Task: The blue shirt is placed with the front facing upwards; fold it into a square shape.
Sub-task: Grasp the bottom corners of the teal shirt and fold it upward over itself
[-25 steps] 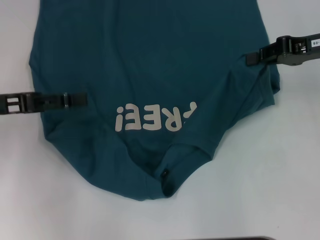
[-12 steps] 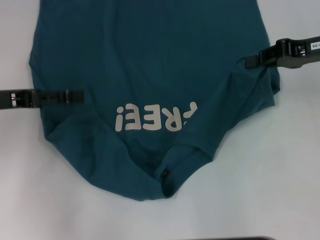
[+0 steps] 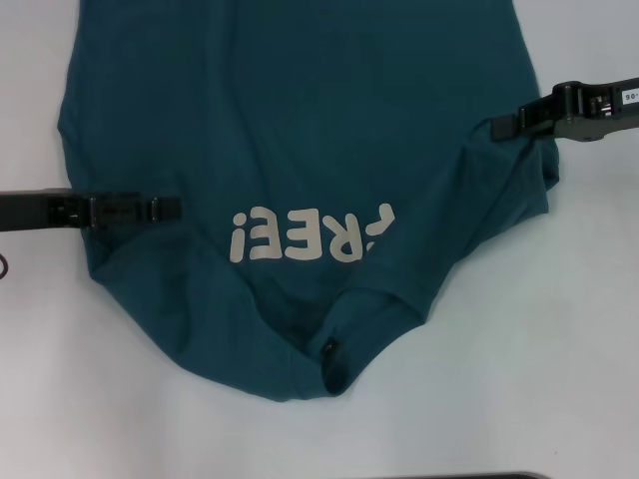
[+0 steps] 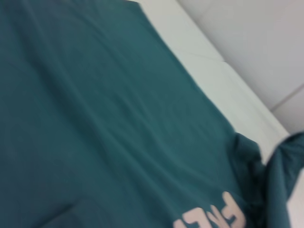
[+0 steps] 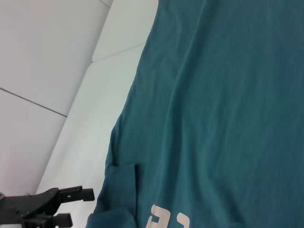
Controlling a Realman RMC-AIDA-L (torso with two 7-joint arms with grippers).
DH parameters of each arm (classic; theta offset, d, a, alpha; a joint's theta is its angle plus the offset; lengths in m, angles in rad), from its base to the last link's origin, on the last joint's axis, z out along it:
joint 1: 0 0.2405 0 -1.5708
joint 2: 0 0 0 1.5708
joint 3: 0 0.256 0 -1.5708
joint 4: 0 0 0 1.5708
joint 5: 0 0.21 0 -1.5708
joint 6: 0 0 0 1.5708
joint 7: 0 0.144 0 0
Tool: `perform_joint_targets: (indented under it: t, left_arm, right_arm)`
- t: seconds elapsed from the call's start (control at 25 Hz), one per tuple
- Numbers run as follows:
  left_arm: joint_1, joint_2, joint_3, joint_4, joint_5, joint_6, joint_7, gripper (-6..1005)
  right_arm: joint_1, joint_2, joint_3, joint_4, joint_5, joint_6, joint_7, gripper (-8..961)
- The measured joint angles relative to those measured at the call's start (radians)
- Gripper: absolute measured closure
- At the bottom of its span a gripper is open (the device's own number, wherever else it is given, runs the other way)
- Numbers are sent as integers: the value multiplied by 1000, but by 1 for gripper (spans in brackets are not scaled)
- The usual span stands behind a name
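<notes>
The blue shirt (image 3: pixel 300 120) lies flat on the white table with its collar nearest me and its pale lettering (image 3: pixel 310 235) upside down. A small black tag (image 3: pixel 328 346) shows at the collar. The sleeve on the right (image 3: pixel 499 190) is folded in over the body. My left gripper (image 3: pixel 170 208) reaches in over the shirt's left edge, beside the lettering. The right wrist view shows this left gripper (image 5: pixel 78 206) with fingers apart and nothing between them. My right gripper (image 3: pixel 502 125) sits at the shirt's right edge, just above the folded sleeve. Both wrist views are filled mostly by the shirt (image 4: pixel 95 118) (image 5: pixel 228 118).
White table (image 3: pixel 559 349) surrounds the shirt on the left, right and near sides. A dark edge (image 3: pixel 469 476) runs along the bottom of the head view. Pale wall panels (image 5: pixel 42 61) stand beyond the table.
My left gripper has come slightly nearer me and farther in over the shirt, its wrist turned so it looks thinner. The right gripper and the shirt have barely moved.
</notes>
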Motion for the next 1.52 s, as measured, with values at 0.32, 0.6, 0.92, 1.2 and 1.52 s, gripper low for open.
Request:
perform_joint_targets:
  t: [0.32, 0.6, 0.92, 1.2, 1.52]
  left_arm:
    - [-5, -3, 4, 0, 31, -32, -33, 66]
    - [-23, -22, 26, 0, 114, -53, -20, 94]
    - [-45, -41, 30, -2, 150, -67, -19, 127]
    - [-56, -49, 64, -33, 250, -71, -88, 155]
    - [-36, -87, 67, -127, 276, -54, -97, 477]
  right_arm:
    - [-4, 0, 0, 1, 0, 0, 8, 936]
    - [-4, 0, 0, 2, 0, -4, 16, 936]
    - [-8, 0, 1, 1, 0, -6, 17, 936]
    - [-12, -2, 7, 1, 0, -7, 17, 936]
    - [-11, -3, 8, -2, 0, -7, 17, 936]
